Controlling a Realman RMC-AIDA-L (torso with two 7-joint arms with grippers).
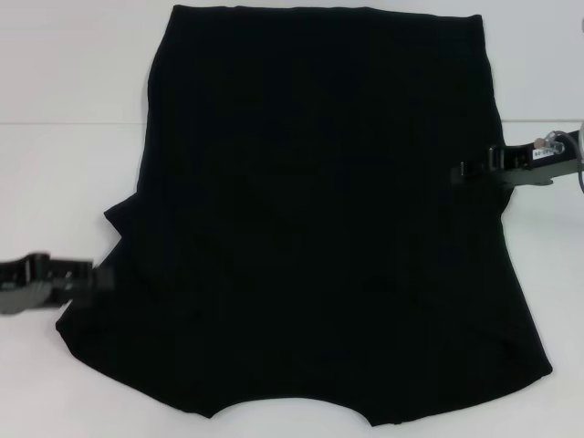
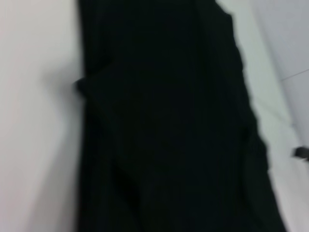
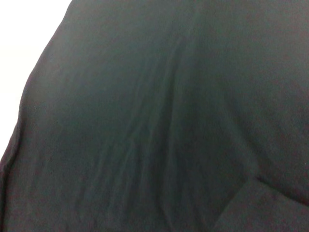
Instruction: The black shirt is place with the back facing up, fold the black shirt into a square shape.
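Observation:
The black shirt lies spread flat on the white table, plain side up, with no lettering showing. Its hem is at the far side and its curved neck opening at the near edge. My left gripper is above the shirt's left edge, by the left sleeve. My right gripper reaches in from the right, its tip over the shirt's right edge about halfway up. The shirt fills the middle of the left wrist view and most of the right wrist view, where soft wrinkles and a fold show.
Bare white table shows to the left of the shirt and to its right. A small dark object shows beyond the shirt in the left wrist view; I cannot tell what it is.

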